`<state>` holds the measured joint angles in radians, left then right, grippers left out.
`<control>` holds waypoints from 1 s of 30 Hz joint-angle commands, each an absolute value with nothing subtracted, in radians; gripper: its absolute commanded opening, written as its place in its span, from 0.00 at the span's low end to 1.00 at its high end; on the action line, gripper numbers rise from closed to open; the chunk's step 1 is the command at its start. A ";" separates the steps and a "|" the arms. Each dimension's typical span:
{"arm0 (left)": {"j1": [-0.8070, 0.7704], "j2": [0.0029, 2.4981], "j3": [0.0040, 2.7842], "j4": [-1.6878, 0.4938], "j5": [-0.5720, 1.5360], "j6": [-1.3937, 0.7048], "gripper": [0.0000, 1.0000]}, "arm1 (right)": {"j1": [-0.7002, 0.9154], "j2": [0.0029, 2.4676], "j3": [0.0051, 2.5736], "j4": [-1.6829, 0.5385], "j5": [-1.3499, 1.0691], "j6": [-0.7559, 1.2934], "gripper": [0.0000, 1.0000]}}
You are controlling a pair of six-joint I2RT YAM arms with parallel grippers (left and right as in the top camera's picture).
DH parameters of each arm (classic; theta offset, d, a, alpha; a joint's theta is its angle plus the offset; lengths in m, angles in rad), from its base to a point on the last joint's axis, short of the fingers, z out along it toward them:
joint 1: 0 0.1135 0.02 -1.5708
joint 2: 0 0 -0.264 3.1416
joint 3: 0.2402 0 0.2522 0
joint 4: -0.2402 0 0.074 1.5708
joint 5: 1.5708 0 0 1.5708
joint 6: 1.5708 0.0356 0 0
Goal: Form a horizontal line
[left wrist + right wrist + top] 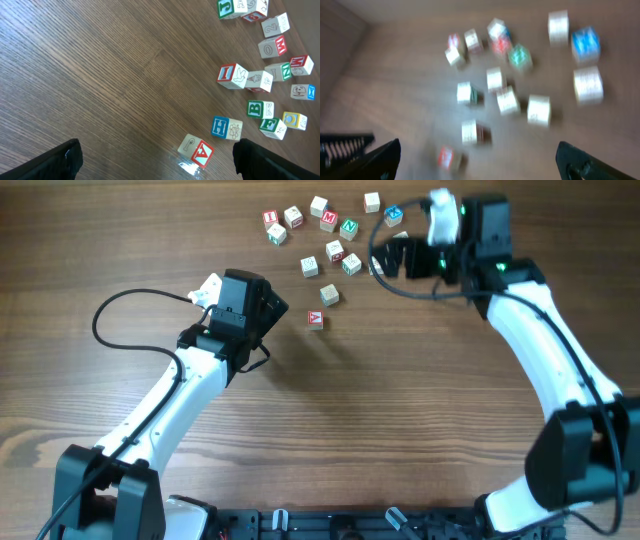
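Note:
A pale cube with a red "A" (315, 319) lies alone on the table, below the scattered cubes. It shows in the left wrist view (196, 150) between my open left fingers, nearer the right one. A cube with a red "M" (329, 220) sits in the cluster at the back and also shows in the left wrist view (302, 65). I cannot tell which cube is the plain-topped one. My left gripper (275, 308) is open and empty, left of the "A" cube. My right gripper (385, 258) is open and empty, at the cluster's right edge.
Several other cubes with green, blue and red letters lie scattered at the back, among them a red "I" cube (270, 218), a green one (349, 226) and a blue one (394, 215). The right wrist view is blurred. A black cable loops beside the left arm (110, 310).

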<state>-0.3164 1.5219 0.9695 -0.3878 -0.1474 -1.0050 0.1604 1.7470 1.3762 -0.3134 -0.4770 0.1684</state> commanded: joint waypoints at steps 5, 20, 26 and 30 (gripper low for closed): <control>-0.310 1.518 0.965 -0.400 -0.176 -0.995 1.00 | 0.241 1.920 1.441 -0.115 -0.426 0.146 1.00; -0.310 1.518 0.965 -0.427 -0.176 -0.995 1.00 | 0.413 2.246 1.678 -0.136 0.002 -0.031 0.89; -0.310 1.518 0.965 -0.427 -0.176 -0.996 1.00 | 0.412 2.284 1.678 -0.076 0.003 -0.034 0.79; -0.310 1.518 0.965 -0.427 -0.176 -0.996 1.00 | 0.412 2.324 1.678 -0.062 0.000 -0.033 0.70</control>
